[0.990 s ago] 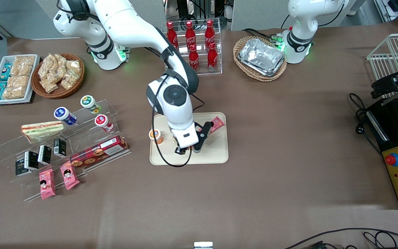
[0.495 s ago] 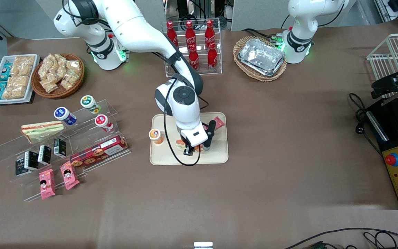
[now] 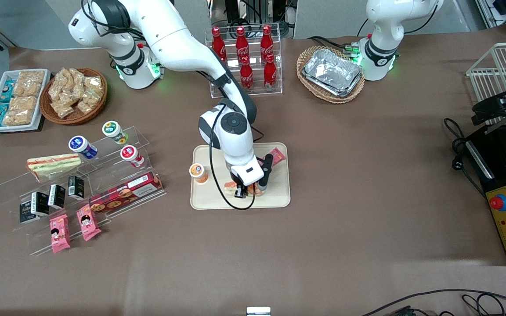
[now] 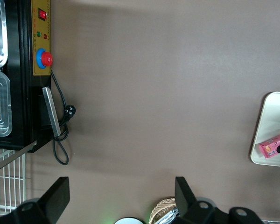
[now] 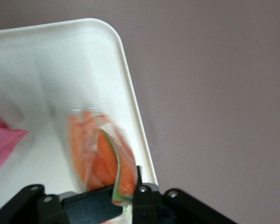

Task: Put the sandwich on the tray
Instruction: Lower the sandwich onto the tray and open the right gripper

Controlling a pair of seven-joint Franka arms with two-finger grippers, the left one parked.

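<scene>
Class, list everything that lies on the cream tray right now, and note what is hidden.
On the tray: an orange-lidded cup, a pink snack packet and the sandwich, with the gripper low over it. The arm covers the tray's middle.

I log, around my gripper point(image 3: 246, 189) low at mid-table: a pink snack packet point(image 3: 276, 157) just farther from the front camera, an orange-lidded cup point(image 3: 198, 172) beside it toward the working arm's end, and red cola bottles point(image 3: 244, 57) well farther off.
</scene>
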